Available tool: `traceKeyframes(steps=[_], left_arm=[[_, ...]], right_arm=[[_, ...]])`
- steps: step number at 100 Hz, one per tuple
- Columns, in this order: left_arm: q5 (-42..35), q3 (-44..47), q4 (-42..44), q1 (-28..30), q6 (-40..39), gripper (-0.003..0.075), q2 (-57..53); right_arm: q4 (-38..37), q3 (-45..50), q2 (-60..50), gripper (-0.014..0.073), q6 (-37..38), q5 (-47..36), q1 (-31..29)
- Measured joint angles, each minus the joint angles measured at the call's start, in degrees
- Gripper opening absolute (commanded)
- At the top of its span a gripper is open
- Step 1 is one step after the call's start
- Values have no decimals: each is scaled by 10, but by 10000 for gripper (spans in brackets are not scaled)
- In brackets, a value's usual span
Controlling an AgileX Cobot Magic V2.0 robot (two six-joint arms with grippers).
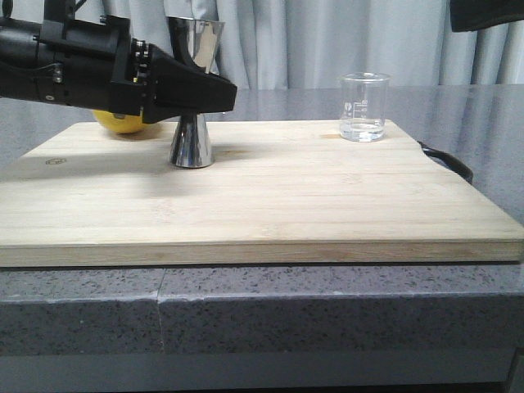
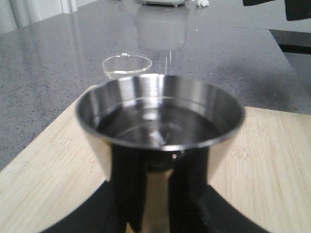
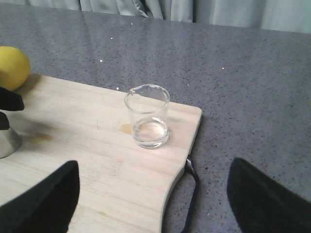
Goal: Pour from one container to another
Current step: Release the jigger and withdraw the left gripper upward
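A pale wooden cutting board (image 1: 270,196) lies on a grey speckled worktop (image 1: 475,106). On the board, toward 10 o'clock in the front view, stands 1 tall polished steel jigger (image 1: 193,123), upright on its flared base. The black left hand (image 1: 196,88) reaches in from 9 o'clock and is clenched around the jigger's narrow waist, 1 finger (image 2: 121,194) on each side in the left wrist view; the jigger's upper cup looks dark and glossy inside. A yellow lemon (image 1: 123,123) sits just behind the left hand. Toward 2 o'clock on the board, well apart from the jigger, 1 small clear glass beaker (image 1: 363,106) with printed marks stands upright near the board's far right corner. The right hand (image 3: 155,204) hovers above the board's right edge, released, its 2 fingers spread wide, the beaker beyond them and untouched.
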Motion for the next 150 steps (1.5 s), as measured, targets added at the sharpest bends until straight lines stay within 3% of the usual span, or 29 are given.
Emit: traceKeyframes(steps=[132, 150], left_arm=[[0, 0, 0, 0, 0, 140, 0], [0, 0, 0, 0, 0, 214, 0]], right_arm=[[-11, 0, 0, 562, 0, 0, 0], [-11, 0, 0, 562, 0, 0, 0]])
